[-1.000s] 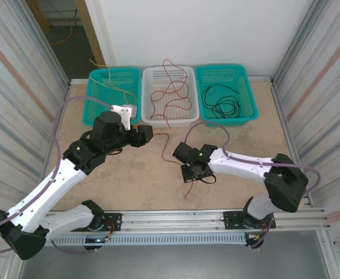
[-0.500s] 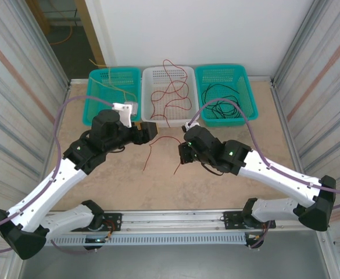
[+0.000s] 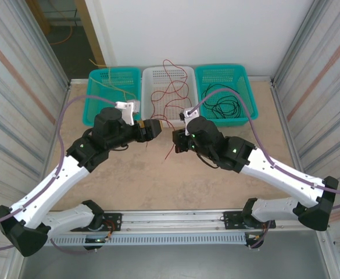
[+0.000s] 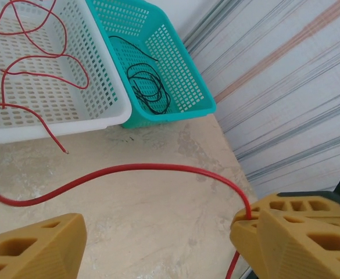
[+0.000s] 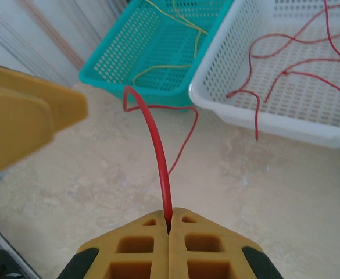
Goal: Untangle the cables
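My right gripper [image 3: 177, 142] [image 5: 170, 224] is shut on a red cable [image 5: 158, 151], which rises from the closed fingertips and curls back toward the baskets. In the top view this cable [image 3: 171, 150] dangles between the two grippers above the table. My left gripper [image 3: 153, 129] [image 4: 158, 244] stands open close to the right one. The red cable [image 4: 146, 167] arcs just beyond its spread fingers and nothing is pinched between them. More red cables [image 3: 170, 93] lie in the white basket [image 3: 152, 119], yellow cables [image 3: 120, 87] in the left teal basket [image 3: 94, 110], black cables [image 3: 222, 99] in the right teal basket [image 3: 248, 110].
The three baskets stand side by side along the back edge of the beige table [image 3: 158, 186]. One red cable end hangs over the white basket's front rim [image 4: 53, 136]. Pale striped walls [image 3: 18, 87] close in both sides, and a rail [image 3: 175, 220] runs along the front.
My right arm has lifted off the table and swung up and left, carrying the red cable next to the left gripper. The left gripper's jaws have spread wider.
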`<state>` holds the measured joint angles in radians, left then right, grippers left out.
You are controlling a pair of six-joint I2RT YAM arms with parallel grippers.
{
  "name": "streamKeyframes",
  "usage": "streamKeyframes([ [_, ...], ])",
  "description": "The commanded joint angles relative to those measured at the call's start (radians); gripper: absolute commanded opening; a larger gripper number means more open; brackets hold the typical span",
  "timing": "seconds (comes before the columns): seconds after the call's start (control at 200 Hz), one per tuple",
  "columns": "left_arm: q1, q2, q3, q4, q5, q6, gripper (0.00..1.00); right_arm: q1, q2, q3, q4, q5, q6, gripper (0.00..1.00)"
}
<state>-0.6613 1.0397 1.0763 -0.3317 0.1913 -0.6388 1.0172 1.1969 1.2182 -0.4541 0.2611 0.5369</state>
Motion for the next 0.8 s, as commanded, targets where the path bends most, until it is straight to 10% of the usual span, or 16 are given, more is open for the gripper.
streamKeyframes([
  [0.0, 0.0, -0.016, -0.026, 0.051, 0.011, -0.052, 0.83, 0.005, -0.011, 0.044, 0.026, -0.016, -0.038, 0.0],
  [0.466, 0.031, 0.003, -0.066, 0.152, 0.009, -0.179, 0.8, 0.071, 0.006, 0.044, 0.061, -0.087, -0.064, 0.0],
  [0.797, 0.072, -0.014, -0.069, 0.159, 0.052, -0.144, 0.26, 0.09, 0.053, 0.062, 0.047, -0.138, -0.069, 0.0],
])
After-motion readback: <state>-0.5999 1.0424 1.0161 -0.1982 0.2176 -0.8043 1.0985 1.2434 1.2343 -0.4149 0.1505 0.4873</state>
